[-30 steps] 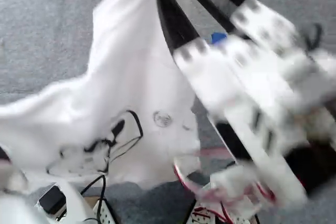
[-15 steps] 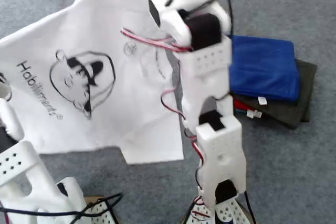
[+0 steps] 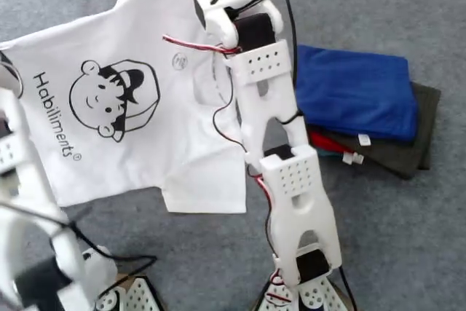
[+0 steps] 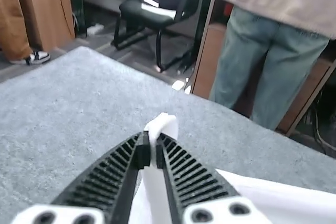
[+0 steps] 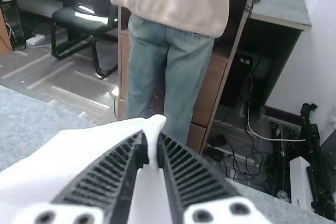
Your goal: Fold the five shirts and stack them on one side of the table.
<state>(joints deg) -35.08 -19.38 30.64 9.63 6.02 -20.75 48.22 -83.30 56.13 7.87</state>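
Observation:
A white shirt [image 3: 124, 114] with a cartoon face print hangs spread out over the grey table [image 3: 408, 238], held at two top corners. My right gripper [image 5: 148, 140] is shut on a fold of its white fabric [image 5: 79, 156]; in the high view that arm [image 3: 269, 107] rises up the middle to the shirt's far corner. My left gripper [image 4: 149, 141] is also shut on white fabric [image 4: 273, 198], and its arm [image 3: 14, 158] stands at the left edge. A stack of folded shirts [image 3: 360, 100] lies on the right, blue on top of red and dark olive ones.
Cables and the arm bases [image 3: 131, 293] sit at the table's near edge. Beyond the table's far edge a person [image 5: 173, 30] stands with their back turned, and an office chair [image 4: 152, 14] stands on the floor.
The shirt went from crumpled and swinging to spread out with its print facing up. The right arm swung from the right side to the middle, which uncovered the folded stack.

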